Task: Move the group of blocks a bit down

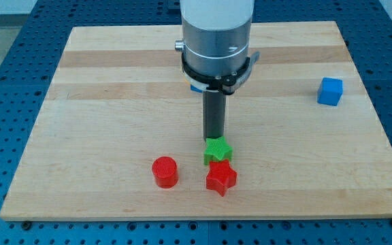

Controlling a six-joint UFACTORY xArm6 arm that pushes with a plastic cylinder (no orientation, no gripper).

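Observation:
A green star block [217,151] lies near the board's bottom middle, touching a red star block [221,177] just below it. A red cylinder [165,171] stands apart to their left. A blue cube [330,91] sits alone at the view's right. My tip [214,139] is at the green star's upper edge, touching it or nearly so. The arm's grey body [216,37] hangs above and hides part of the board behind it.
The wooden board [80,102] lies on a blue perforated table [5,68]. The board's bottom edge [203,216] runs a short way below the red star and the red cylinder.

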